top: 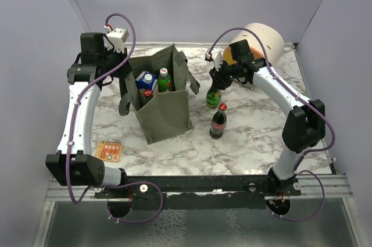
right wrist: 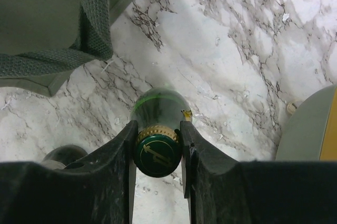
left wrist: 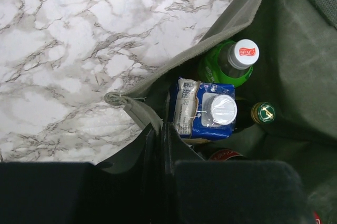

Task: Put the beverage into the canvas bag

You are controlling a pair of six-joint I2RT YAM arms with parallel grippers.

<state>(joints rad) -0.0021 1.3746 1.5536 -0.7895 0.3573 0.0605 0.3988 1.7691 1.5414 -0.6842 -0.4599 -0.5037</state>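
The olive-green canvas bag (top: 165, 104) stands upright mid-table with its mouth open. My left gripper (top: 124, 76) is shut on the bag's left rim; in the left wrist view the fabric (left wrist: 134, 108) is pinched between the jaws of the gripper (left wrist: 159, 135). Inside the bag are a blue carton (left wrist: 205, 109), a green bottle with a white cap (left wrist: 231, 61) and a green-capped bottle (left wrist: 263, 112). My right gripper (top: 217, 84) is shut on the neck of a green glass bottle (right wrist: 157, 153), upright to the right of the bag (top: 213, 99).
A cola bottle with a red cap (top: 218, 121) stands just in front of the green bottle. A cream-and-orange cylinder (top: 260, 42) lies at the back right. An orange snack packet (top: 108, 150) lies front left. The bag's handle (right wrist: 84, 34) hangs near the right gripper.
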